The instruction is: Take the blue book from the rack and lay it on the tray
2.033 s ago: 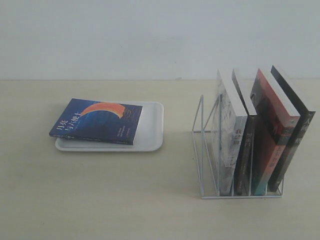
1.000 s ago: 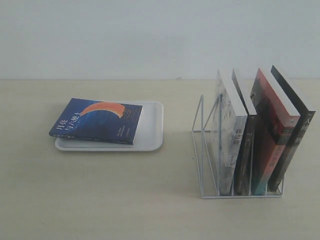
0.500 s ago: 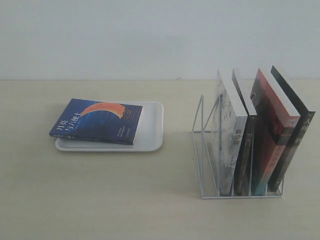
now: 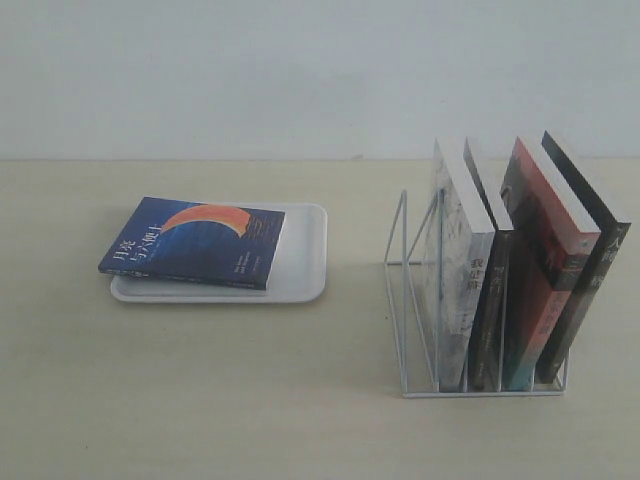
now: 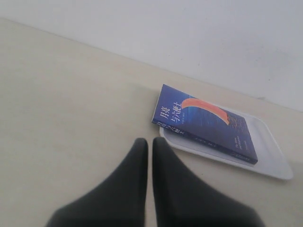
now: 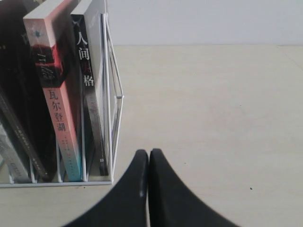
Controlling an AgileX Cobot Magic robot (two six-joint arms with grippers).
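Observation:
The blue book [image 4: 195, 241] with its orange-red crescent lies flat on the white tray [image 4: 302, 262], its left end overhanging the tray's rim. In the left wrist view the same blue book [image 5: 208, 122] rests on the tray [image 5: 270, 158], ahead of my left gripper [image 5: 149, 143], which is shut and empty, apart from the book. The white wire rack [image 4: 412, 300] stands at the right with several upright books. My right gripper [image 6: 148, 153] is shut on nothing, beside the rack [image 6: 113, 101]. Neither arm shows in the exterior view.
The rack holds a grey-white book [image 4: 462, 270], a dark book [image 4: 492, 300], a red-orange book [image 4: 545, 260] and a black book [image 4: 592, 250]. Its leftmost slot holds nothing. A pale wall runs behind the beige table [image 4: 250, 390].

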